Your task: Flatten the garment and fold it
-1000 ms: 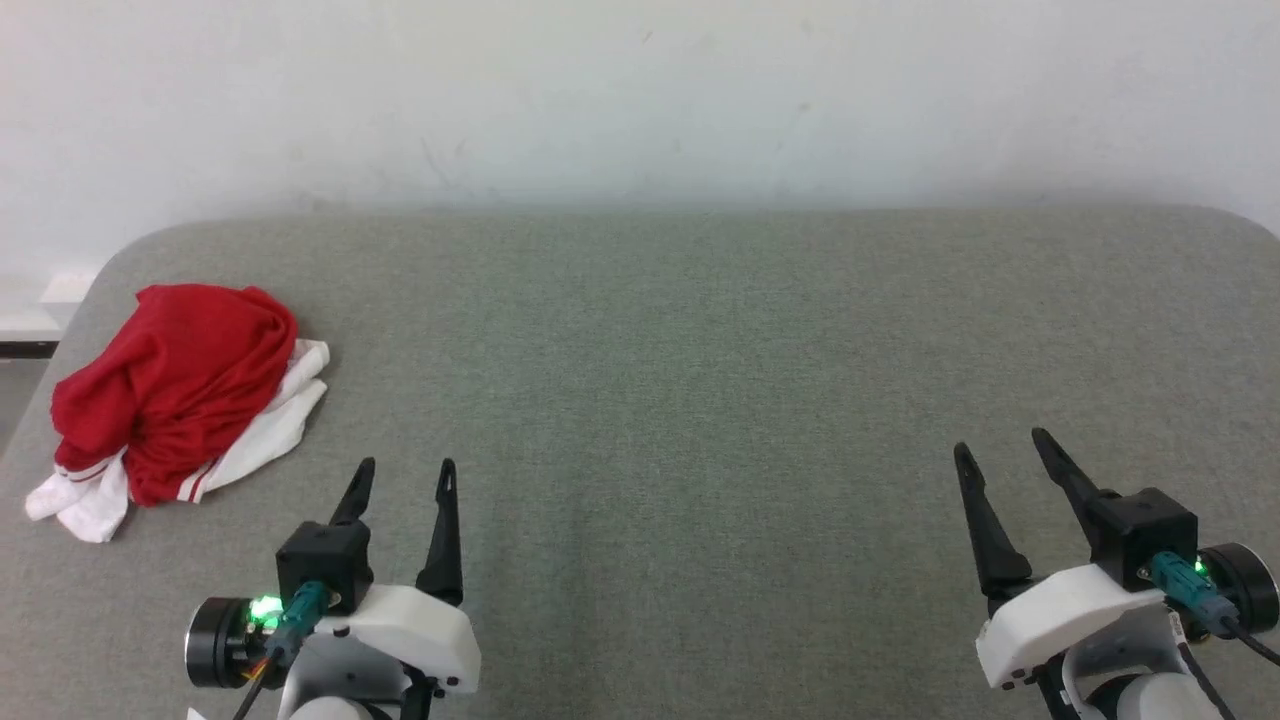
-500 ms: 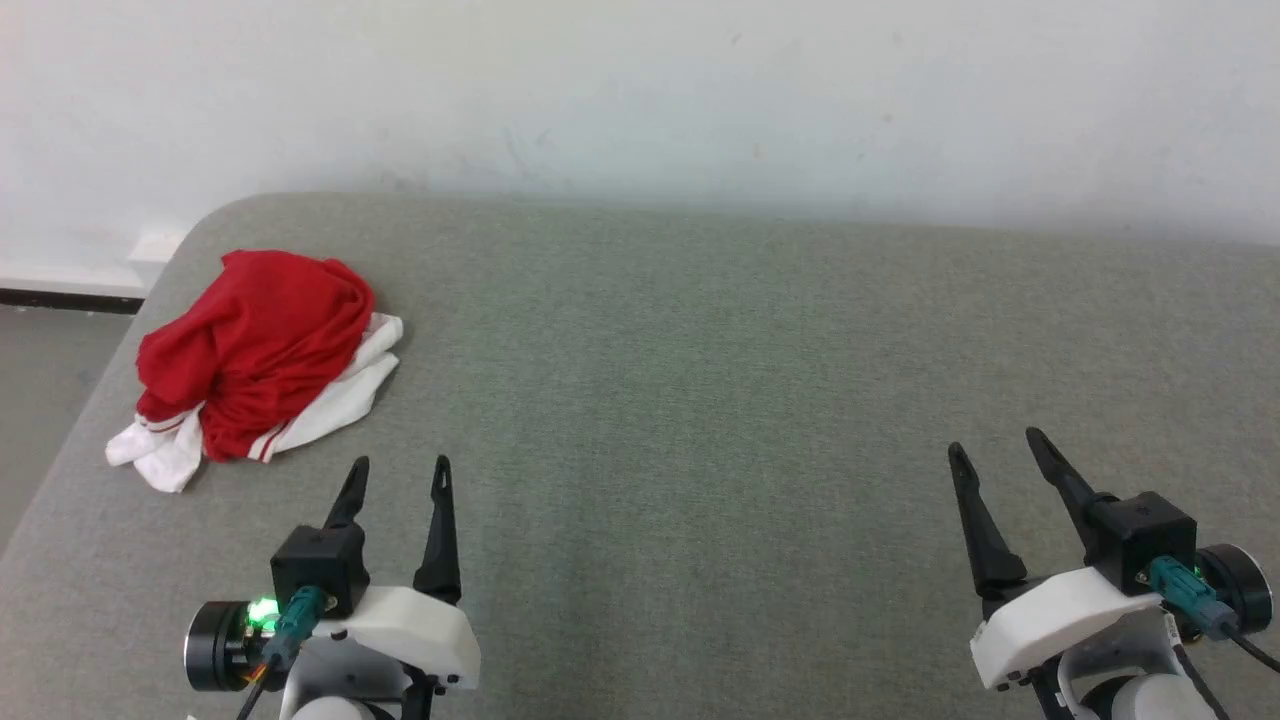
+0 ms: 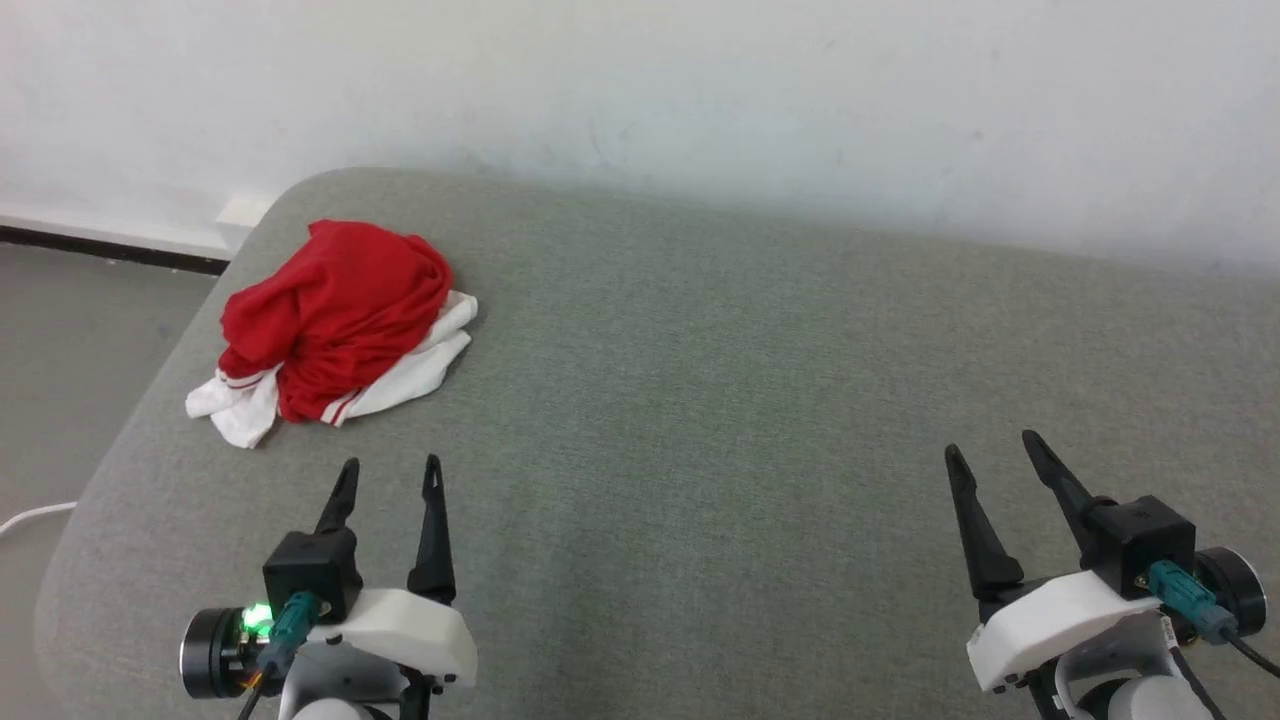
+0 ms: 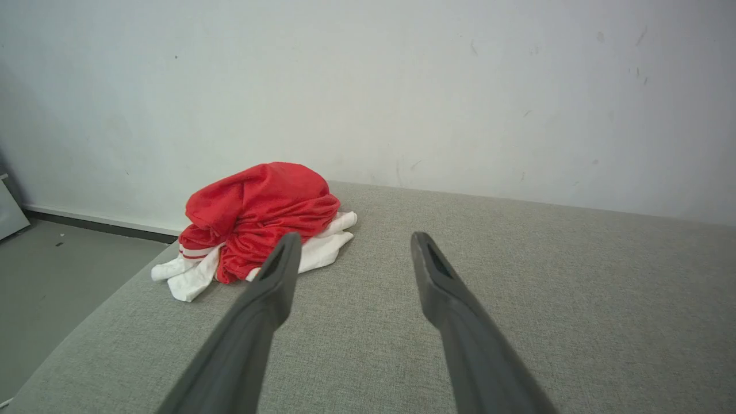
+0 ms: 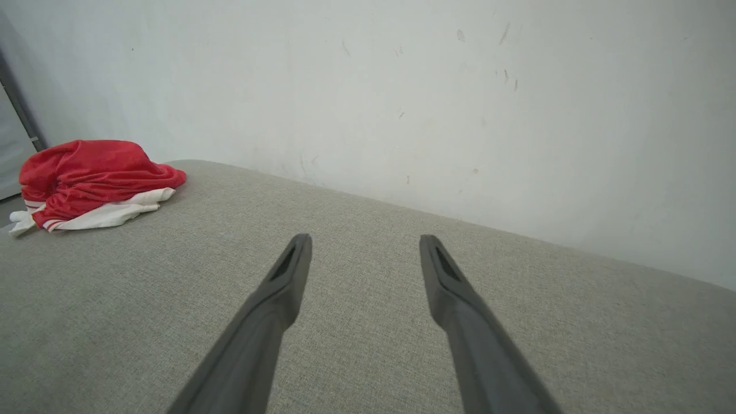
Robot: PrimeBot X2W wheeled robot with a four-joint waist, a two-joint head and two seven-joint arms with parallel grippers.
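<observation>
Ahead of left tool (image 3: 390, 475): crumpled garment (image 3: 335, 315), apart.

Long dark tapered fingers (image 3: 436, 530), white wrist shells (image 3: 400, 630), black camera blocks (image 3: 312, 570), teal plugs (image 3: 285, 625), black cables (image 3: 1252, 648), green light (image 3: 255, 615) at left.

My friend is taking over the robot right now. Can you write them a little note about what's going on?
Left gripper: open, empty, above the grey fabric-covered table, short of the shirt.
Right gripper: open, empty, over the table's right side, far from the shirt.
Red jersey shirt with white sleeves: crumpled in a heap near the table's far left corner, nothing touching it.
Done: nothing yet.
Left: pick it up, spread it flat, fold it.
</observation>
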